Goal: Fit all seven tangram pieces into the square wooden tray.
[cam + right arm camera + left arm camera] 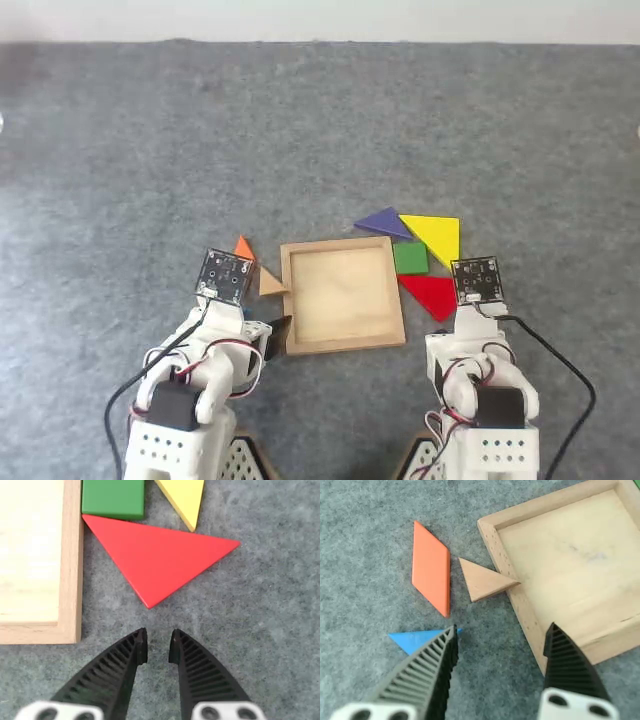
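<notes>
The square wooden tray (345, 343) lies empty mid-surface between the arms, seemingly so either can feed it. The left tool (502, 635) hangs open over the felt beside the blue triangle (415, 639), orange parallelogram (431, 567) and wooden triangle (482, 580), whose tip touches the tray's rim. The right tool (157, 642), nearly closed and empty, hovers near the red triangle (155, 555), green square (112, 497) and yellow triangle (184, 497). I can read no writing on them.

We can read no text, label, number or sign on the wooden tray (345, 344) or on anything beside it.
</notes>
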